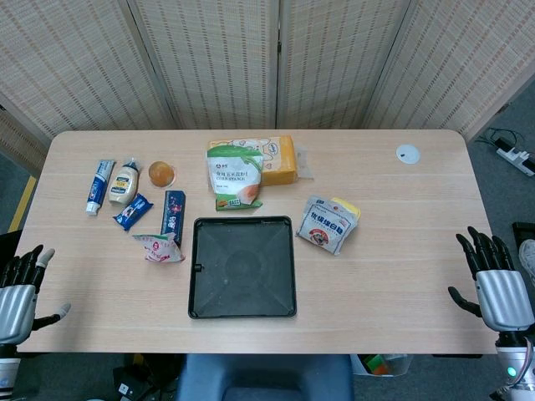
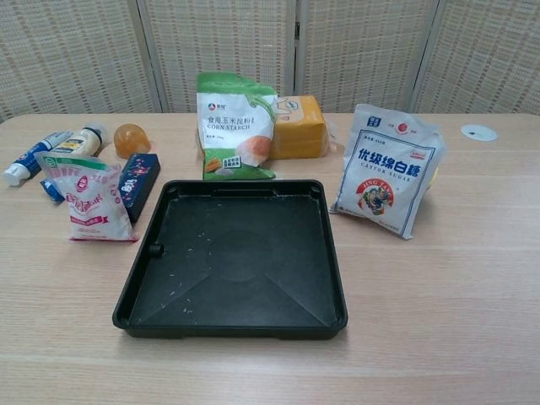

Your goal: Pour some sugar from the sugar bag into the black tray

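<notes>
- The sugar bag stands propped upright on the desk, just right of the black tray, printed face toward the chest camera.
- From the head view its long axis tilts toward the tray's far-right corner.
- Left robot hand and right robot hand are empty, fingers spread, at the desk's near corners, partly cut off.
- The chest view shows neither hand.

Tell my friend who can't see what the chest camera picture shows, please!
A black tray sits in the middle of a wooden table, with a white sugar bag standing at its right. Behind it stand a green cornstarch bag and an orange box; a small pink packet stands at its left.
</notes>
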Tool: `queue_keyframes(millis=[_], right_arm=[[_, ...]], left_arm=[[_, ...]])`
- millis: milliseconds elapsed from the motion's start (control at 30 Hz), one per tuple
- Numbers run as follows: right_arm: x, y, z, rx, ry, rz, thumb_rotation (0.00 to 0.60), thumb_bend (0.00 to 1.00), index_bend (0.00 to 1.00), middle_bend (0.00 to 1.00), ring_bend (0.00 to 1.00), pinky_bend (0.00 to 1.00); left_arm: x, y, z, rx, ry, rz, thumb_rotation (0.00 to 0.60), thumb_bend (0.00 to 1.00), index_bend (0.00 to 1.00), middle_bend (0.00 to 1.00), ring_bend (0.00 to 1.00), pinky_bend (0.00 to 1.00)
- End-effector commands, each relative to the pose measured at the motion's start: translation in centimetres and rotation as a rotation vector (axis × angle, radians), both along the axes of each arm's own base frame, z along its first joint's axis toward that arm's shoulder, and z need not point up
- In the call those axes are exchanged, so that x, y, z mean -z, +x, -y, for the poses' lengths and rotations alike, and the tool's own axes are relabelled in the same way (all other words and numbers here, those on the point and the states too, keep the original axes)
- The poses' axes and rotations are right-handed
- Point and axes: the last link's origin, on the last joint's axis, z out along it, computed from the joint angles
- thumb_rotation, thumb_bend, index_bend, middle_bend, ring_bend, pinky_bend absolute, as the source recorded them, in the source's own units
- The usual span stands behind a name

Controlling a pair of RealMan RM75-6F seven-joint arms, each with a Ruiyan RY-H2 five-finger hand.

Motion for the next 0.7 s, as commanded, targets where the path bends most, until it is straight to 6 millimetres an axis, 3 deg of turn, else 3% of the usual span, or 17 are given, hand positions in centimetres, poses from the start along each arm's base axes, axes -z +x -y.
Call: queue_keyframes(millis=[33,267,433,700], right_arm=[[0.0,0.0,0.0,0.0,0.0,-0.001,0.6,0.26,0.0,0.0,0.03,0.0],[-0.3,0.1,-0.2,-0.006,-0.009,0.001,0.6,0.26,0.0,0.0,0.04,0.0],[-0.8,0.1,-0.4,-0.003,-0.024,0.001,0.6,0.26,0.0,0.0,0.04,0.0],[-1.2,0.1,-0.7,-0.009,-0.035,0.0,0.6,0.26,0.0,0.0,0.04,0.0]], left_arm=[[0.0,-0.1,-0.1,-0.003,0.007,0.006,0.6,0.22,0.0,0.03,0.05,0.01],[0.3,-0.2,-0.2,0.011,0.013,0.03,0.6,0.22,0.0,0.04,0.07,0.03],[0.8,-1.2,-1.3,0.02,0.026,0.117,0.6,0.22,0.02,0.11,0.13,0.14],[2.8,-2.0,-3.7,0.013,-0.058,0.309,0.6,0.22,0.02,0.12,0.14,0.18]])
